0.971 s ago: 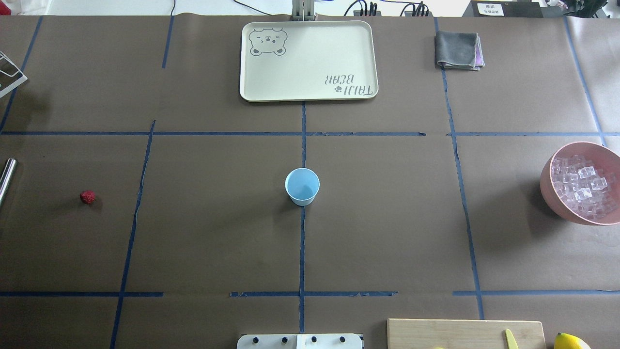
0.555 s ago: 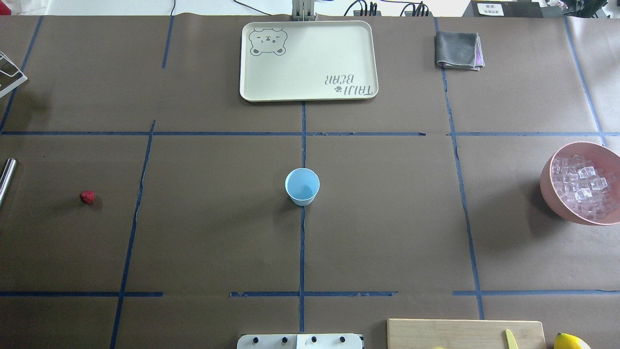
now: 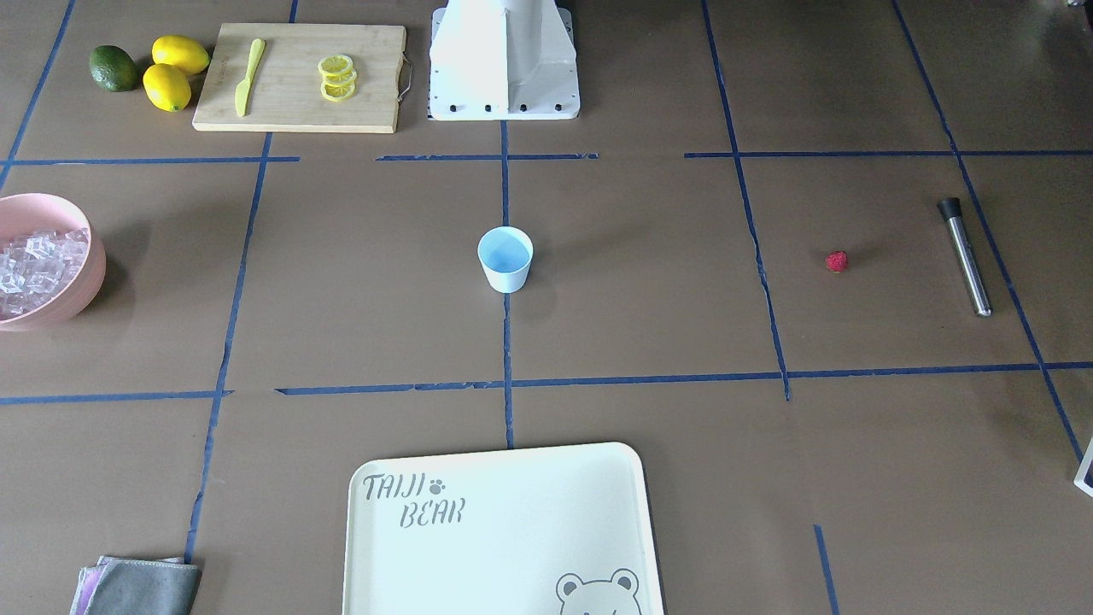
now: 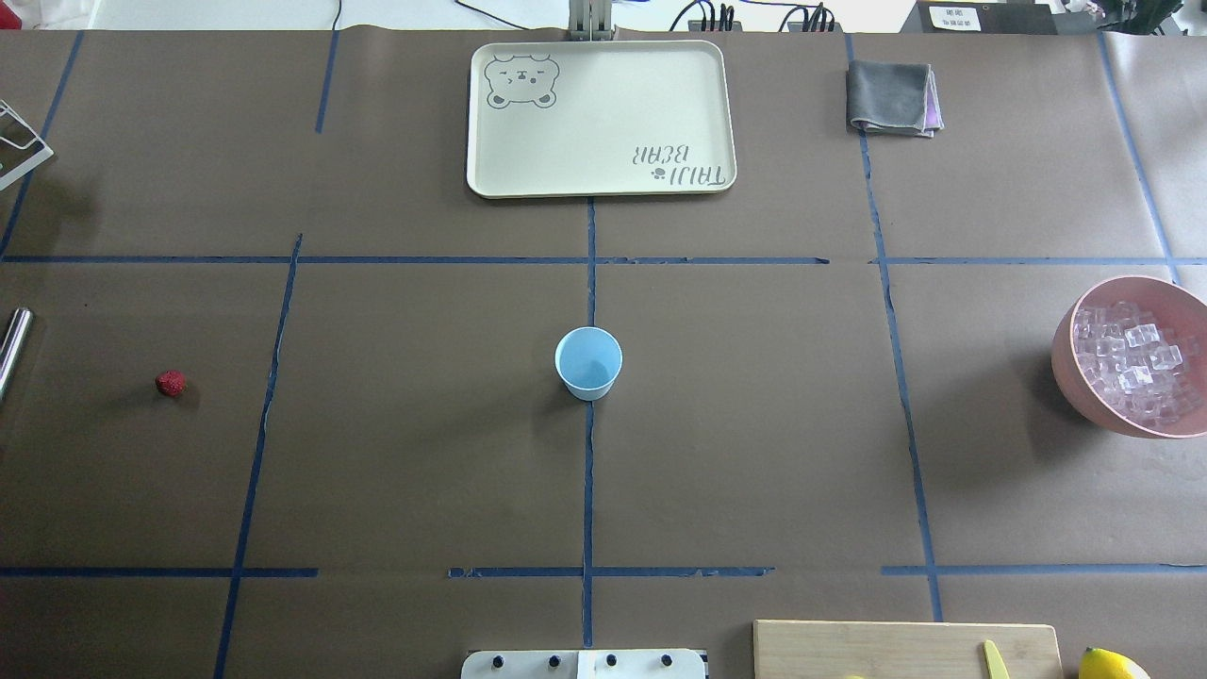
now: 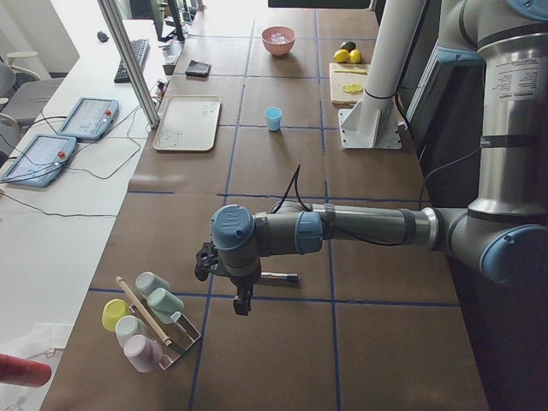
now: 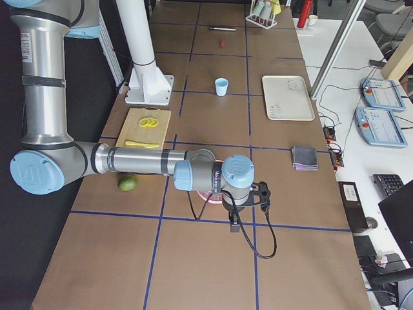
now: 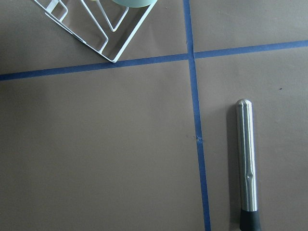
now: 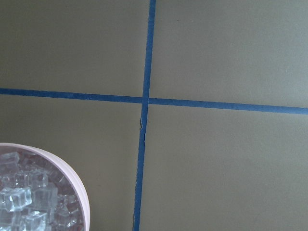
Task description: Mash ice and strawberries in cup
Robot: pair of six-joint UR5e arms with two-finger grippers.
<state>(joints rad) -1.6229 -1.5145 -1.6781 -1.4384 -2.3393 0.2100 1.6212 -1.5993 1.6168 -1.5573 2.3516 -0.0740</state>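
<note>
The light blue cup (image 4: 588,363) stands upright at the table's middle, and it also shows in the front view (image 3: 505,259). One red strawberry (image 4: 171,383) lies far to its left, also seen from the front (image 3: 837,261). The ice (image 4: 1132,363) fills a pink bowl (image 4: 1066,330) at the right edge. My left gripper (image 5: 242,306) hangs over a steel muddler (image 7: 247,163) at the table's left end. My right gripper (image 6: 234,226) hangs beside the pink bowl (image 8: 72,175). I cannot tell whether either is open or shut.
A cream tray (image 4: 600,118) lies at the far middle and a grey cloth (image 4: 891,96) at the far right. A cutting board (image 3: 299,111) with lemon slices (image 3: 336,77) and a knife (image 3: 246,77) sits by the base. A cup rack (image 5: 150,317) stands at the left end.
</note>
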